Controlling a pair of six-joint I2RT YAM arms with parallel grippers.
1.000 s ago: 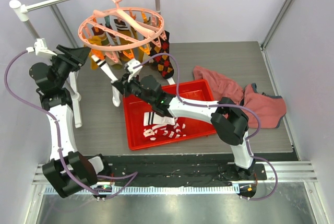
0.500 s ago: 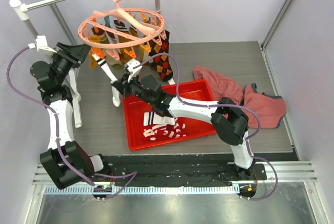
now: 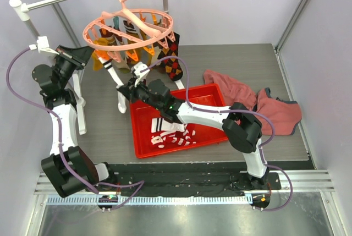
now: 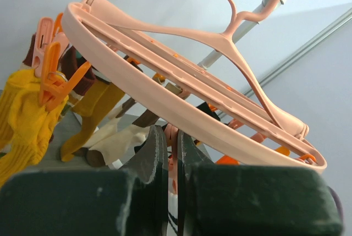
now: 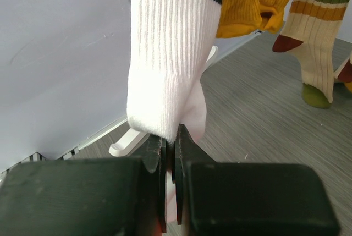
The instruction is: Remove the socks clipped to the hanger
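Pulling stage, by the look: right end effector (image 5: 171, 137) pinching middle of white sock (image 5: 165, 65) below hanger (image 4: 165, 101), left end effector (image 4: 171, 137) narrow on a peg (image 4: 172, 164) under hanger's ring; next move likely needs peg squeezed apart, sock drawn down.

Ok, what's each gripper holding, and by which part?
The right gripper pinches the white sock by its middle. The left gripper looks closed on a peg under the hanger.
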